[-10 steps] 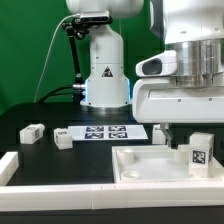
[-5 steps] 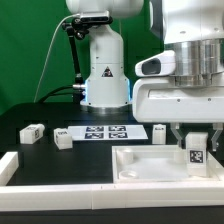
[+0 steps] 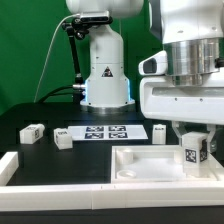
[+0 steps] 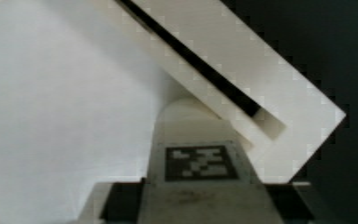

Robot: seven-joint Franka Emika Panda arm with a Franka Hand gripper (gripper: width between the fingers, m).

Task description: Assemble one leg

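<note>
**Leg held over the tray's right corner**

Black counter (image 3: pixel 60 112), green backdrop behind. Robot base stands at the far middle; the arm's white wrist housing fills the exterior view's right.

Large white square tray-like part (image 3: pixel 145 163) lies at the near right, raised rim all round. A long white rim piece (image 3: pixel 60 178) runs along the near edge at the exterior view's left.

Marker board (image 3: pixel 100 131) lies flat at mid-counter, several tags showing.

Hand (image 3: pixel 194 138) hangs over the tray's right side, fingers clamped on the leg (image 3: pixel 194 151). Leg upright, tag facing the camera, lower end inside the tray's outline; contact with the tray floor cannot be told.

Wrist view: leg (image 4: pixel 201 160) between dark fingers (image 4: pixel 115 199), tag visible, tray rim (image 4: pixel 229 70) running diagonally beyond.

Two small loose white blocks (image 3: pixel 31 132) (image 3: pixel 64 139) sit on the counter, left of the marker board.
</note>
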